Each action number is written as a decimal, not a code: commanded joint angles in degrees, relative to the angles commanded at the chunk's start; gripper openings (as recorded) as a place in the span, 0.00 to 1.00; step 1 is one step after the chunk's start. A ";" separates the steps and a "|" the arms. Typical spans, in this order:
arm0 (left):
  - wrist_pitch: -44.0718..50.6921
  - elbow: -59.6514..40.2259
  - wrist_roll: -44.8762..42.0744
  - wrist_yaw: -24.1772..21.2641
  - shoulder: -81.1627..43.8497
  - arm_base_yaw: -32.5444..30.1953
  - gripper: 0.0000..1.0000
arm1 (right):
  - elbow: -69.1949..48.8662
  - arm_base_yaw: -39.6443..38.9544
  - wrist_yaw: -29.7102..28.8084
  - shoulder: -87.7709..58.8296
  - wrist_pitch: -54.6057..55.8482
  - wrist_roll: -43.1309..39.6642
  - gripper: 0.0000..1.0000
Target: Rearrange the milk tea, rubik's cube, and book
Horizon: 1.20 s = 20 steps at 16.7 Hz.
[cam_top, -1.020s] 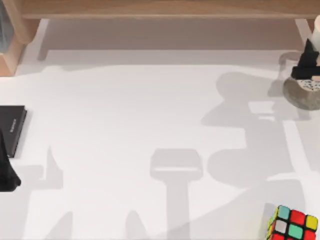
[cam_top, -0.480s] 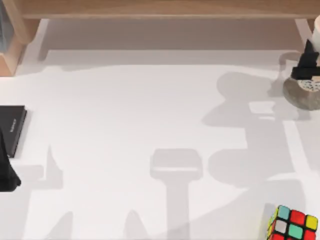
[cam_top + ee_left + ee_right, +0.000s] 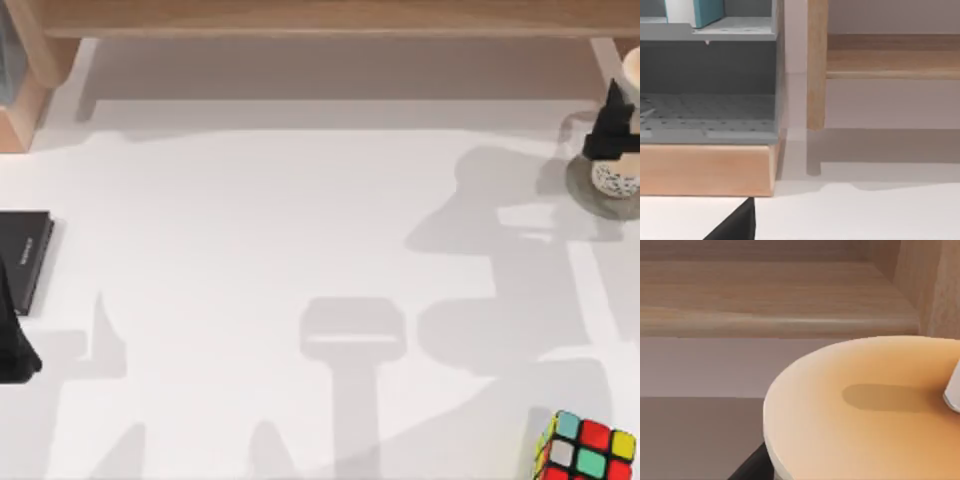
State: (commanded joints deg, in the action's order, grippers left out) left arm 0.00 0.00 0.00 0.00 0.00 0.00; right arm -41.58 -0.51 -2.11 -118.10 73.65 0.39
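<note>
While the right gripper (image 3: 612, 140) stands at the far right of the worktop (image 3: 300, 220), it is clamped on the milk tea (image 3: 617, 178), and the cup sits on the flat grey round disc (image 3: 588, 196). Against the picture of one second ago, the cup looks more upright now: the speckled white base is seen lower and clearer under the black fingers, and the disc appears smaller around it. The shadow beside it on the worktop has also changed shape a little. In the right wrist view the cream lid of the cup (image 3: 865, 410) is very close under the camera, with a wooden shelf (image 3: 765, 295) behind it.

This suggests that the milk tea is being set on the disc or is just being taken from it; which of the two cannot be told for sure from these views.

The left gripper (image 3: 14, 345) is parked at the left edge of the worktop, beside the flat black book (image 3: 24, 255); whether its fingers are apart or together cannot be told. Nothing there differs from the earlier pictures. The rubik's cube (image 3: 586, 449) lies at the near right corner, well apart from the cup, in the same place as before. Something teal-blue stands in a grey rack (image 3: 710, 80) in the left wrist view.
</note>
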 joint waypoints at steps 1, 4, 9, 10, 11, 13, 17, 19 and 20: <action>0.00 0.00 0.00 0.00 0.00 0.00 1.00 | 0.00 0.00 0.00 0.00 0.00 0.00 1.00; 0.00 0.00 0.00 0.00 0.00 0.00 1.00 | 0.00 0.00 0.00 0.00 0.00 0.00 1.00; 0.00 0.00 0.00 0.00 0.00 0.00 1.00 | 0.15 -0.09 0.00 0.16 0.16 0.02 1.00; 0.00 0.00 0.00 0.00 0.00 0.00 1.00 | 0.90 -0.12 0.00 0.61 0.64 0.04 1.00; 0.00 0.00 0.00 0.00 0.00 0.00 1.00 | 2.11 -0.15 -0.03 1.18 1.26 0.04 1.00; 0.00 0.00 0.00 0.00 0.00 0.00 1.00 | 5.04 -0.21 -0.10 2.40 2.58 0.01 1.00; 0.00 0.00 0.00 0.00 0.00 0.00 1.00 | 7.34 -0.27 -0.15 3.56 3.84 0.04 1.00; 0.00 0.00 0.00 0.00 0.00 0.00 1.00 | 7.15 -0.15 -0.14 3.27 3.69 0.04 1.00; 0.00 0.00 0.00 0.00 0.00 0.00 1.00 | 7.19 -0.16 -0.13 3.45 3.51 0.04 1.00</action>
State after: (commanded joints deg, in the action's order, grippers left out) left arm 0.00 0.00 0.00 0.00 0.00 0.00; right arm -34.39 -0.67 -2.25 -114.65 77.16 0.44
